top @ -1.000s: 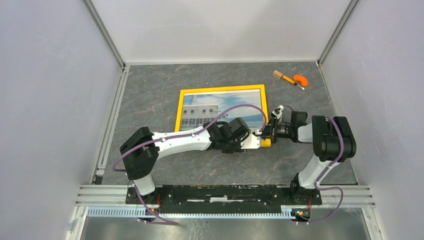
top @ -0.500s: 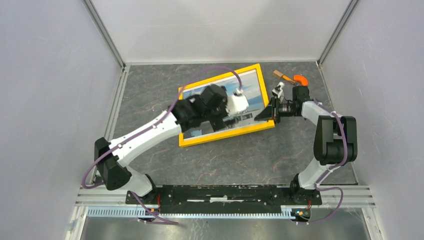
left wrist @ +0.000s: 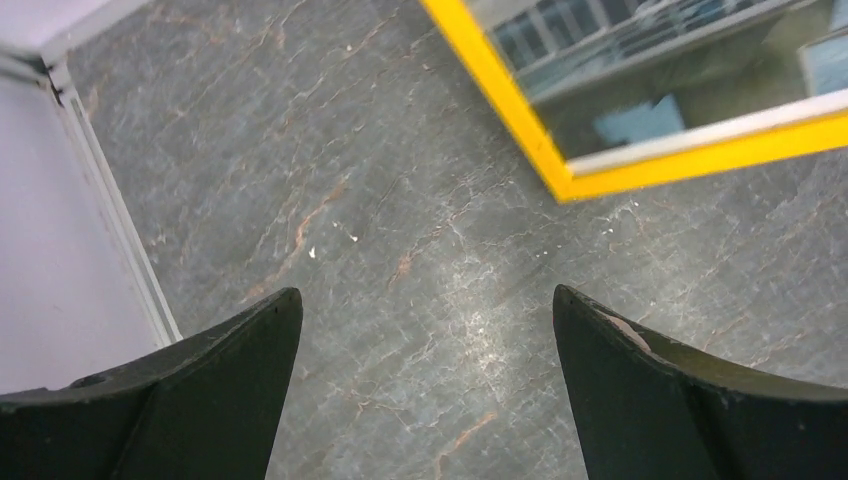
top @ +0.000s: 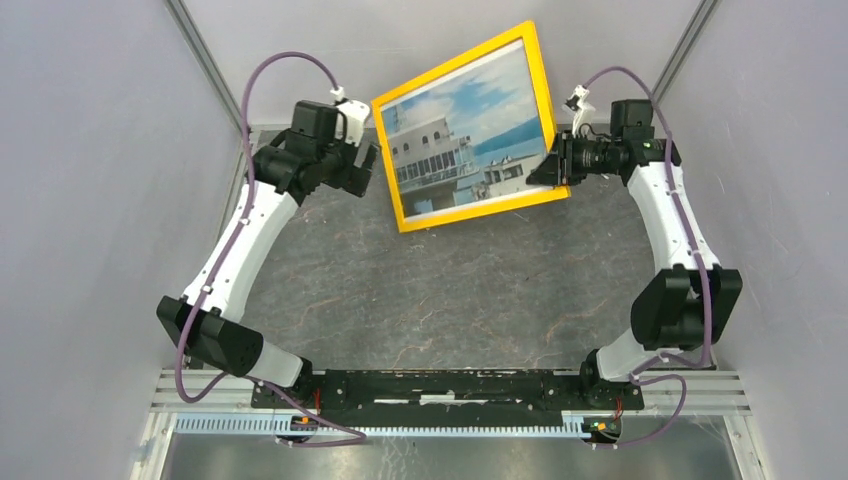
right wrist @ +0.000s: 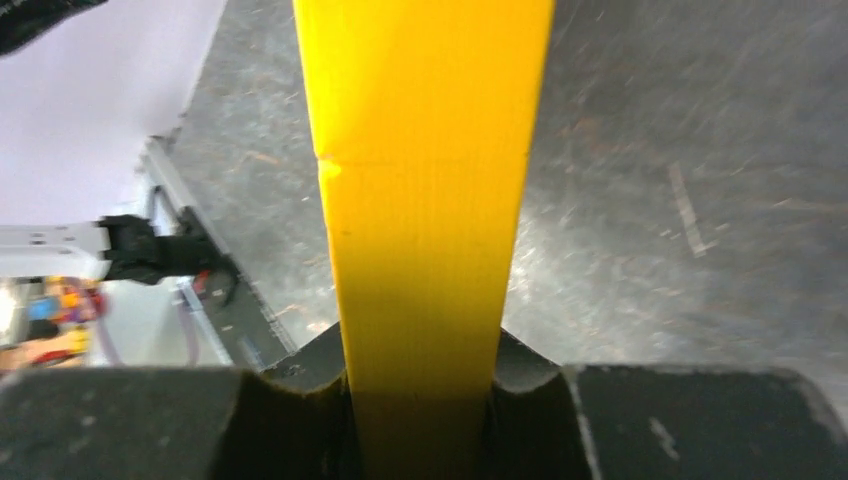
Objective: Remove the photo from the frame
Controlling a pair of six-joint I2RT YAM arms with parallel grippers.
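Above the far edge of the table [top: 450, 300], about at its middle, the frame [top: 485, 209] hangs tilted, its front turned upward, with the photo [top: 465, 135] inside it. I cannot tell whether its lower corner touches the table.

I judge the frame to be stiff and rather light, because one grip on one border carries it. Held so far from its middle, however, it may turn or slip in the grip, and the yellow border looks smooth. The front seems glossy in the left wrist view, so perhaps a clear pane covers the photo; then it must not knock against the table. The photo is probably thin and will crease easily. It is better to take it by one free edge, and only after the back is open. The back is not visible.

The frame is a big rectangle with a bright yellow border. The photo shows a white building of several floors, blue sky with clouds, and some water.

At the frame's right border the right gripper [right wrist: 420, 395] is clamped, one finger on each face. Beside the frame's left border, toward the far left corner, the left gripper [left wrist: 425, 291] has its jaws wide apart, holds nothing, and points down at the table.
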